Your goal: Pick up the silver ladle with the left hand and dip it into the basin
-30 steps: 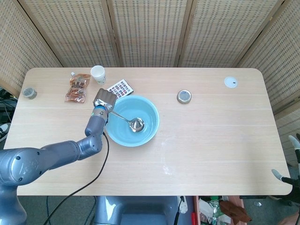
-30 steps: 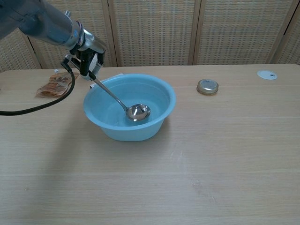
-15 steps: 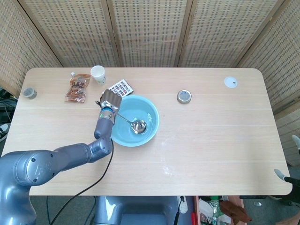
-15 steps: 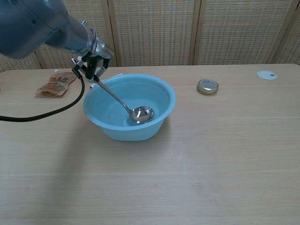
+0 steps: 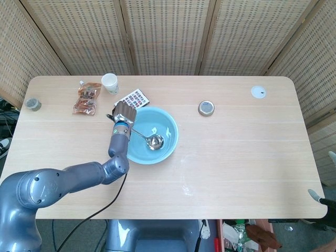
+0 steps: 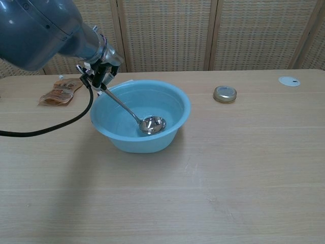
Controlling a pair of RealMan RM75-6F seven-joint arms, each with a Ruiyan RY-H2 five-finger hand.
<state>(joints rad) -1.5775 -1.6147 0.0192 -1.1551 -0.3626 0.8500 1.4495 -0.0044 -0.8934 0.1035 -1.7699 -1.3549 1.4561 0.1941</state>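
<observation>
A light blue basin (image 5: 169,127) (image 6: 177,104) stands left of the table's middle. The silver ladle's bowl (image 5: 154,141) (image 6: 153,124) lies inside the basin near its bottom, and its thin handle (image 6: 121,104) slants up to the left over the rim. My left hand (image 5: 123,113) (image 6: 100,70) grips the top of that handle just beyond the basin's left edge. The head view shows my right hand's fingers at its right edge.
Behind the basin lie a brown snack packet (image 5: 87,98) (image 6: 60,91), a white paper cup (image 5: 109,83) and a patterned card (image 5: 135,97). A round metal tin (image 5: 206,108) (image 6: 224,93) sits to the right, a white disc (image 5: 258,92) (image 6: 289,81) far right, a small dark jar (image 5: 33,104) far left.
My left hand has shifted a little to the right above the basin's rim, and the ladle bowl has slid slightly right along the basin's bottom.
</observation>
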